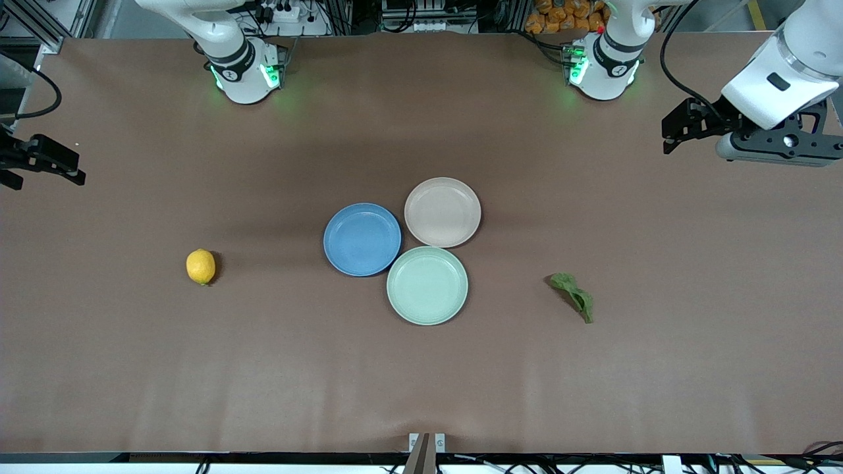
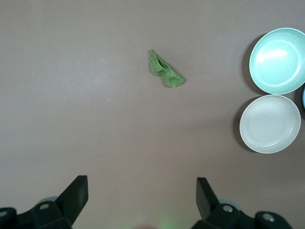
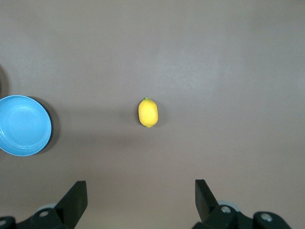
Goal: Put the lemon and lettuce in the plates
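Note:
The yellow lemon (image 1: 201, 266) (image 3: 148, 112) lies on the brown table toward the right arm's end. The dark green lettuce (image 1: 574, 295) (image 2: 165, 74) lies toward the left arm's end. Between them sit the blue plate (image 1: 362, 239) (image 3: 24, 125) and the beige-pink plate (image 1: 442, 212) (image 2: 270, 123), both with nothing in them. My left gripper (image 1: 673, 131) (image 2: 142, 191) hovers open over bare table at its own end. My right gripper (image 1: 72, 170) (image 3: 140, 193) hovers open over bare table at the other end, holding nothing.
A pale mint-green plate (image 1: 427, 285) (image 2: 278, 60) sits touching the blue and beige-pink plates, nearest the front camera of the three. The two arm bases (image 1: 247, 72) (image 1: 602, 66) stand along the table's back edge.

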Tool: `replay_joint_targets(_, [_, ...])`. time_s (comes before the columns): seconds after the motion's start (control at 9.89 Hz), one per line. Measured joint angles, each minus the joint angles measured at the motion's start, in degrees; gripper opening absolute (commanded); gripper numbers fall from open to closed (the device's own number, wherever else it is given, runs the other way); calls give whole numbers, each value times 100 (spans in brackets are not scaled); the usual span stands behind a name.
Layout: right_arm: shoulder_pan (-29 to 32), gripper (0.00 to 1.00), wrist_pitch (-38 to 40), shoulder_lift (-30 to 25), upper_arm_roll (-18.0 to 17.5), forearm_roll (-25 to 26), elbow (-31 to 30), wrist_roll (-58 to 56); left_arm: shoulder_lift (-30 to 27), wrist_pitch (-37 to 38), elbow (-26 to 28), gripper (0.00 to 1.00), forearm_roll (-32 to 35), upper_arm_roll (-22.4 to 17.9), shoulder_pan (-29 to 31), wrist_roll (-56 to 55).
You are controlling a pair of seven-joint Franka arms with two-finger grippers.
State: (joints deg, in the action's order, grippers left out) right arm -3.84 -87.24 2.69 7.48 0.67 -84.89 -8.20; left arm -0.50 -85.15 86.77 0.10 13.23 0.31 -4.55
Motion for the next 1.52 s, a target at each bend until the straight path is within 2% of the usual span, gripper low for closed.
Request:
replay_joint_targets(0.4, [0,100,5,4,0,0,0,0,277,-33,10,100,0,-1,-1,1])
replay_joint_targets(0.81, [1,100,31,24,1,0,0,0,689,-440,10,100,0,-2,-8,-34])
replay_joint_targets(1.52, [19,100,133,95,19,0,-15,0,1765,-1342,12,100,64,40,-180,-1202])
